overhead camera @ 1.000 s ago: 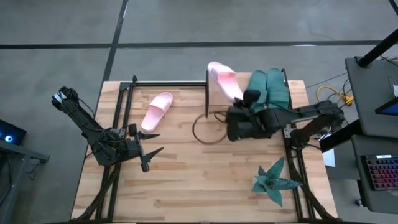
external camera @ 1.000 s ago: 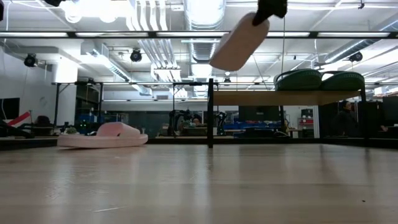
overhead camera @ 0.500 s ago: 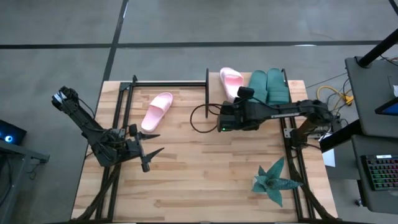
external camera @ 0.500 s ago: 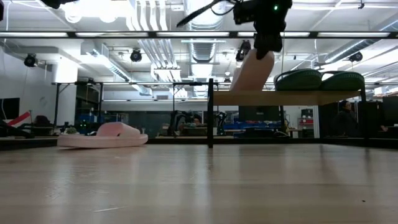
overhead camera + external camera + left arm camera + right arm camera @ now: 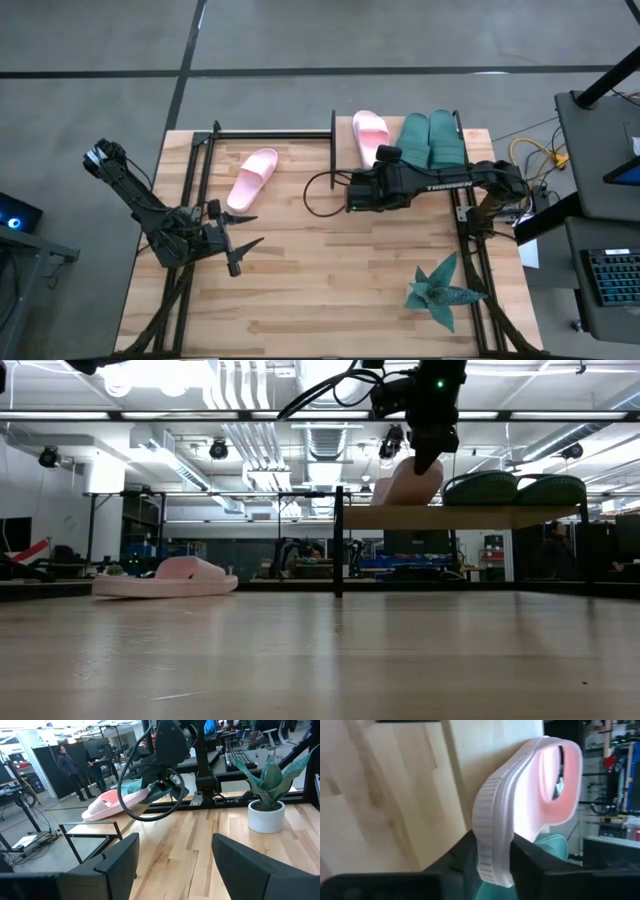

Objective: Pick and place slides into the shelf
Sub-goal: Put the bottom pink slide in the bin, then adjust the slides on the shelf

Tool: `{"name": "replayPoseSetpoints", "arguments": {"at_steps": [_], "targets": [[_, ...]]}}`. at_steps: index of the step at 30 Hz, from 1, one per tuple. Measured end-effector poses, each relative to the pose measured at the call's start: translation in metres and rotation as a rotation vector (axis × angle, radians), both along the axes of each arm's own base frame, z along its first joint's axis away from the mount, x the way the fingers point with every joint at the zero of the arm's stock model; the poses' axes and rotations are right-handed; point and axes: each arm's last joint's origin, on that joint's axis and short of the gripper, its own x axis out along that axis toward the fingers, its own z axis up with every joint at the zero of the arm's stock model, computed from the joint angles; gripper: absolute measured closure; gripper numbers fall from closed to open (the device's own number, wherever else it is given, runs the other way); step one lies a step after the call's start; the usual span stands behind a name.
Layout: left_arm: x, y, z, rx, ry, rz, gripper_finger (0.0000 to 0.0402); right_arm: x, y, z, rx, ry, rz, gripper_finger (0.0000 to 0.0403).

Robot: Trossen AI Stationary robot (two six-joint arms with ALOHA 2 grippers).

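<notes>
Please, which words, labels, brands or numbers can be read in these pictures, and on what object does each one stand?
No text can be read for certain.
White lettering on the right arm: too small to read.
The pink slide held by the right gripper, the shelf: no print visible.

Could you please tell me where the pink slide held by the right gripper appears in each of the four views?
High view: held pink slide on the shelf, beside the teal slides.
Low view: tilted on the shelf top, under the right gripper.
Left wrist view: far off, pink beside teal.
Right wrist view: centre, edge pinched between the fingers.
Shared landmark: the teal slides.
</notes>
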Motion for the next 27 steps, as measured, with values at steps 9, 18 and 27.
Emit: {"name": "replayPoseSetpoints", "arguments": {"at_steps": [9, 18, 27], "targets": [[0.000, 0.000, 0.000, -0.001, 0.000, 0.000, 0.0167, 0.000, 0.001, 0.000, 0.068, 0.019, 0.022, 0.0204], [0.000, 0.000, 0.000, -0.002, -0.001, -0.001, 0.0167, -0.003, 0.001, 0.025, 0.066, 0.042, 0.039, 0.0183], [0.001, -0.001, -0.003, 0.006, 0.008, -0.003, 0.0167, -0.038, 0.008, 0.063, 0.093, 0.081, 0.123, 0.0200]]}}
